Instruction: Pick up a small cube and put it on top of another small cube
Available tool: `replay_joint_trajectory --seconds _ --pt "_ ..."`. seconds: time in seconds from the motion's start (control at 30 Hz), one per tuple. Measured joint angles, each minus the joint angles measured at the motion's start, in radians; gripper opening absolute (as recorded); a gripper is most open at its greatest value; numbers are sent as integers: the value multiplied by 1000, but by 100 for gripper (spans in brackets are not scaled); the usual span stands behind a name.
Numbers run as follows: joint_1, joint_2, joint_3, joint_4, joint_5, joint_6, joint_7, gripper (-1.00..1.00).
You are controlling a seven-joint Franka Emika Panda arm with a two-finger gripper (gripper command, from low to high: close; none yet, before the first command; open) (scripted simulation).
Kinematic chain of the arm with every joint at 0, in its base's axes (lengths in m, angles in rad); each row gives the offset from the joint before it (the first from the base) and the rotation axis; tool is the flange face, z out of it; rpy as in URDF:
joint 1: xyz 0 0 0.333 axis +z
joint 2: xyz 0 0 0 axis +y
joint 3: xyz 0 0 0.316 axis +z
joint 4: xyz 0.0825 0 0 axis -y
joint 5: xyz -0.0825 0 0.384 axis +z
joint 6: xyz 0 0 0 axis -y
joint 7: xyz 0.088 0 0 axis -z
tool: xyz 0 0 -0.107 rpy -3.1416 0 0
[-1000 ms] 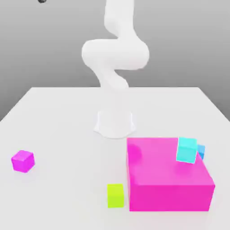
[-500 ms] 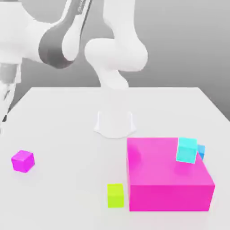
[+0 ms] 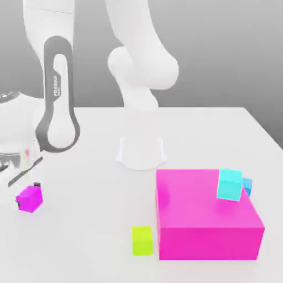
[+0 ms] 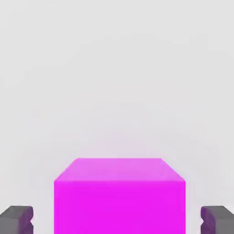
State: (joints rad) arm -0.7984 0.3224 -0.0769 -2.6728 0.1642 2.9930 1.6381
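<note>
The small magenta cube (image 3: 30,200) rests on the white table (image 3: 83,237) at the exterior view's left. My gripper (image 3: 27,195) has come down around it, one dark fingertip on each side. In the hand view the cube (image 4: 119,196) sits between the two grey fingertips (image 4: 18,220), with a narrow gap on each side, so the gripper (image 4: 118,221) is open and holds nothing. The small lime cube (image 3: 142,241) stands on the table near the front, just beside the big pink block.
A large magenta block (image 3: 207,221) stands at the front right, and a cyan cube (image 3: 229,184) lies tilted on its top. A small blue cube (image 3: 247,186) peeks out behind it. The arm's white base (image 3: 141,152) occupies the table's middle.
The arm swung in from above and lowered to the exterior view's left, bringing the gripper down around the magenta cube. None of the cubes have moved.
</note>
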Motion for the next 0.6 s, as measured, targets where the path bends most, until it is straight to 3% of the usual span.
replay_joint_trajectory --seconds 0.17,0.37,0.6 --pt "0 -4 0 -1 -3 -2 3 -100" --pt "37 -199 -59 -38 -106 -158 80 -100" --pt "279 -301 78 -49 -116 -239 165 -100"
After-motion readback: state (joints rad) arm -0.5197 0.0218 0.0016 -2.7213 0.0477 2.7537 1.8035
